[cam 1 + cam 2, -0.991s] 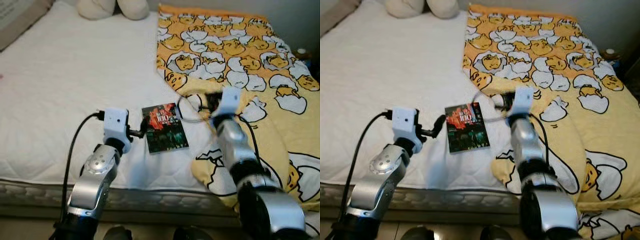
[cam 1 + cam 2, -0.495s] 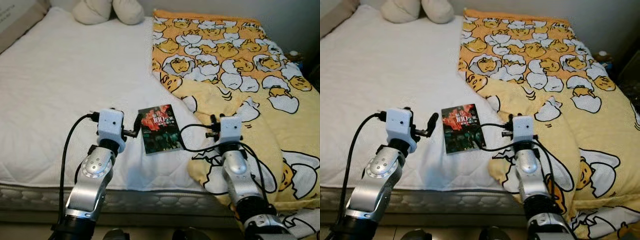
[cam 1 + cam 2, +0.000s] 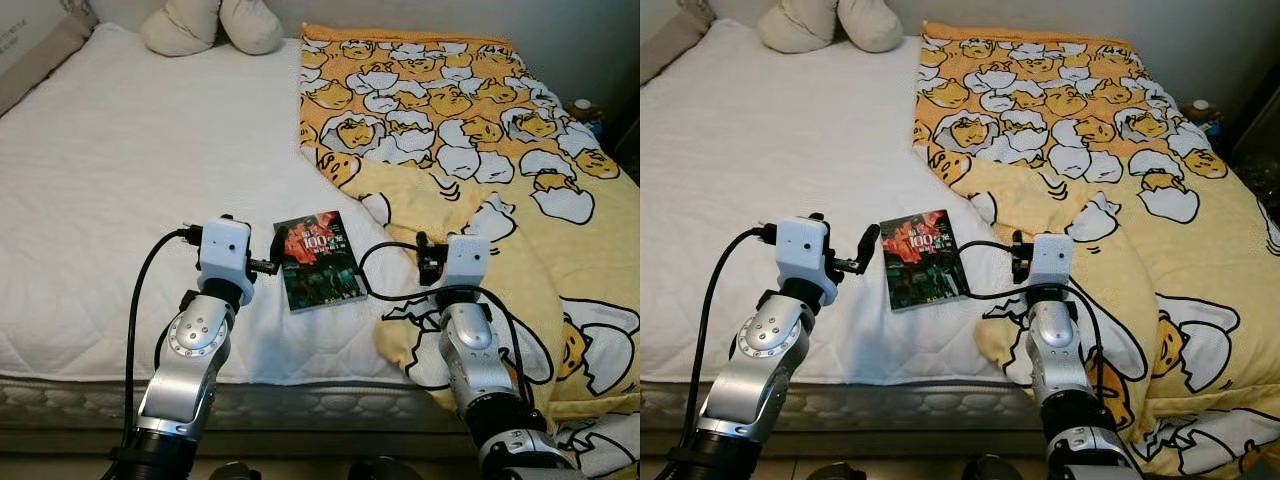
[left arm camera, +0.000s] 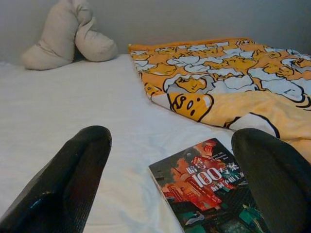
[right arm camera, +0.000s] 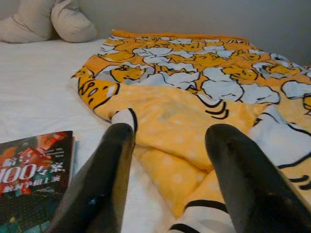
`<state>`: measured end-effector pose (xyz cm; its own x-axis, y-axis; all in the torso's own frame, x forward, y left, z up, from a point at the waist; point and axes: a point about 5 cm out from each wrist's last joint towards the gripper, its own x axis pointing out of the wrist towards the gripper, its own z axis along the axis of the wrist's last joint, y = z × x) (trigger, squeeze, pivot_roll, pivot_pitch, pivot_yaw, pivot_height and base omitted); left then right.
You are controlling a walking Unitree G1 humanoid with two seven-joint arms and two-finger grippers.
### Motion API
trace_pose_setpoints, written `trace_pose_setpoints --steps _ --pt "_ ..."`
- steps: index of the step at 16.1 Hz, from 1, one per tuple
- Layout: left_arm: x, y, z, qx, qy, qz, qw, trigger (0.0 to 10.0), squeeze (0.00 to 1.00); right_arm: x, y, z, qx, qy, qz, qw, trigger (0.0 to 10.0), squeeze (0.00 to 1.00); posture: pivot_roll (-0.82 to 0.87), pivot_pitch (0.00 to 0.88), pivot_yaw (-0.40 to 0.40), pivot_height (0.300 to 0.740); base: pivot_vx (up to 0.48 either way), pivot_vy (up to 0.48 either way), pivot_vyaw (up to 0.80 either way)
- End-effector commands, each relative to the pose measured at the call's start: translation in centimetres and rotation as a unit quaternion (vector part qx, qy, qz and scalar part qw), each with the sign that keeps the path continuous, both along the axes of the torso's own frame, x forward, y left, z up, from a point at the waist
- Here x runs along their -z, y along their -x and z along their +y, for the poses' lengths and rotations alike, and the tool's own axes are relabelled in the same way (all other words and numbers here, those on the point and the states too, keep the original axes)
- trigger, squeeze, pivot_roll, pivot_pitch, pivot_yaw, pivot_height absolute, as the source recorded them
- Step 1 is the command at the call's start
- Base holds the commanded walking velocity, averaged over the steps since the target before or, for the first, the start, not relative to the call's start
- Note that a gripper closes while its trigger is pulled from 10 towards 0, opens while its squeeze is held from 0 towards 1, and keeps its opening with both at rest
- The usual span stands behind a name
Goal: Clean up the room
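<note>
Since a second ago the right arm has drawn back over the yellow blanket [image 3: 480,130] toward the near edge of the bed, and the head camera has lifted a little, so more of the far end shows. The bed [image 3: 130,170] with its white quilted cover takes up most of the scene; two cream pillows [image 3: 210,25] sit at its head against the wall. The blanket, printed with egg-and-chick figures, covers the robot's right half and lies rumpled, its near corner bunched and spilling over the bed's edge, which suggests it is not yet straightened.

Between the two arms, a book [image 3: 318,260] with a dark red and green cover lies flat on the bare sheet, just beside the blanket's edge and apart from both grippers. It looks like the loose item the tidying calls for next.

The left gripper [image 4: 175,179] hovers low over the sheet with its black fingers [image 4: 68,179] spread wide; in the left wrist view the book's near end sits partly between them, so it appears lined up for a grasp. The right gripper [image 5: 167,179] is poised above the blanket's folded border, fingers likewise parted and holding nothing, the book lying off to its side.
</note>
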<state>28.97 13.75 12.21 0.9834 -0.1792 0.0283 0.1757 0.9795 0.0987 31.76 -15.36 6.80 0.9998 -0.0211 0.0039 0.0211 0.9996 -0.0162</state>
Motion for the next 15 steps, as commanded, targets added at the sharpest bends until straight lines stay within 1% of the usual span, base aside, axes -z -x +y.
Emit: trace_pose_setpoints --steps 1,3,6,7,8,11,13,15 --pt "0.2 0.0 0.1 0.000 -0.004 0.003 1.000 10.0 0.00 -0.3 -0.3 0.2 -0.005 -0.008 -0.001 1.000 10.0 1.00 0.05 0.000 -0.003 0.727 0.000 0.000 0.00" --pt "0.2 0.2 0.4 -0.001 -0.006 0.004 1.000 10.0 0.00 -0.1 -0.3 0.4 -0.007 -0.017 0.007 1.000 10.0 1.00 0.06 0.000 -0.001 0.727 0.000 0.000 0.00" --pt "0.3 0.8 0.7 -0.002 -0.006 0.005 1.000 10.0 0.00 0.3 -0.5 0.7 -0.011 -0.044 0.026 0.999 10.0 1.00 0.06 0.000 0.006 0.727 0.000 0.000 0.00" --pt "0.3 1.5 0.4 0.018 0.024 0.010 0.999 10.0 0.00 0.1 -0.9 1.1 -0.021 -0.047 0.029 0.998 10.0 1.00 0.08 0.000 0.007 0.727 0.000 0.000 0.00" --pt "0.2 1.6 0.4 0.023 0.031 0.011 0.999 10.0 0.00 0.0 -1.1 1.2 -0.024 -0.053 0.033 0.998 10.0 1.00 0.08 0.000 0.008 0.727 0.000 0.000 0.00" --pt "0.2 1.9 0.9 0.019 0.021 0.011 1.000 10.0 0.00 0.2 -1.7 1.8 -0.044 -0.083 0.058 0.994 10.0 1.00 0.10 0.000 0.006 0.727 0.000 0.000 0.00" --pt "0.1 2.2 1.2 0.017 0.017 0.013 1.000 10.0 0.00 0.1 -1.9 2.0 -0.045 -0.093 0.061 0.993 10.0 1.00 0.11 0.000 0.007 0.727 0.000 0.000 0.00" --pt "0.2 2.6 1.6 0.017 0.012 0.018 1.000 10.0 0.00 0.4 -2.0 2.6 -0.045 -0.110 0.077 0.990 10.0 1.00 0.13 0.000 0.011 0.727 0.000 0.000 0.00"
